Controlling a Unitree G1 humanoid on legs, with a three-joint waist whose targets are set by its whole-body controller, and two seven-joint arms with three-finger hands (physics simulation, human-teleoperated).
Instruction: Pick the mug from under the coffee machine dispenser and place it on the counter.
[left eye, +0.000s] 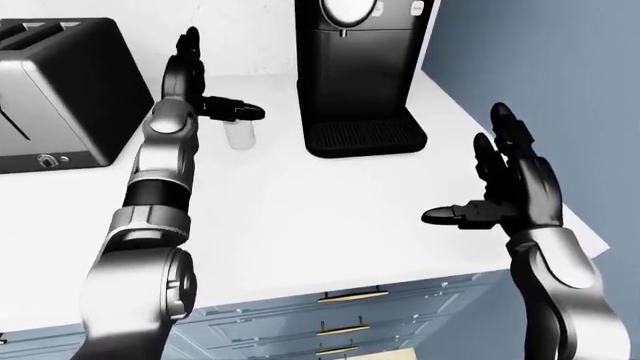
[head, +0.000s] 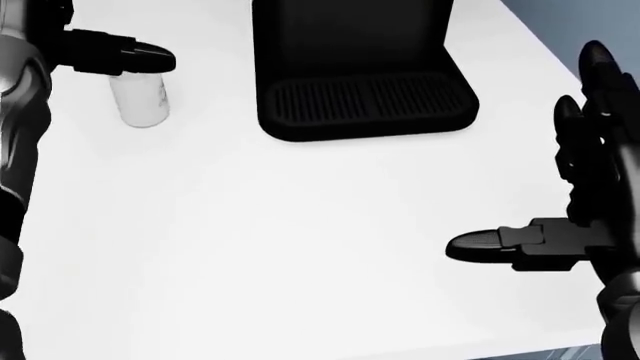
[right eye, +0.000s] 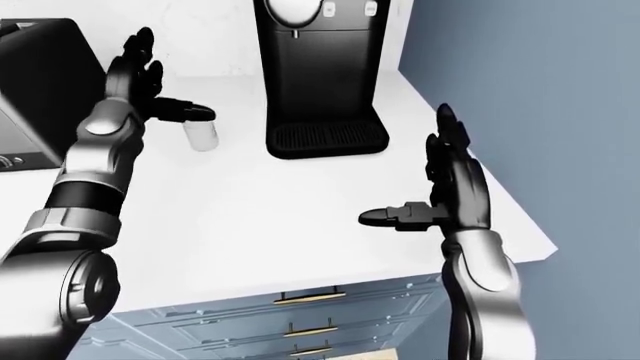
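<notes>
The mug (left eye: 240, 136), a small pale cylinder, stands upright on the white counter (left eye: 300, 217) to the left of the black coffee machine (left eye: 360, 67). The machine's drip tray (left eye: 365, 136) under the dispenser is bare. My left hand (left eye: 218, 81) is open, fingers pointing up, with its thumb stretched out just above the mug's rim; in the head view the thumb (head: 125, 56) lies over the mug (head: 140, 103). My right hand (left eye: 470, 176) is open and empty, raised over the counter's right part, below and to the right of the machine.
A large dark toaster (left eye: 55, 90) stands at the left of the counter. The counter's right edge (left eye: 560, 187) meets a blue-grey wall. Blue drawers with brass handles (left eye: 350, 296) lie under the counter's near edge.
</notes>
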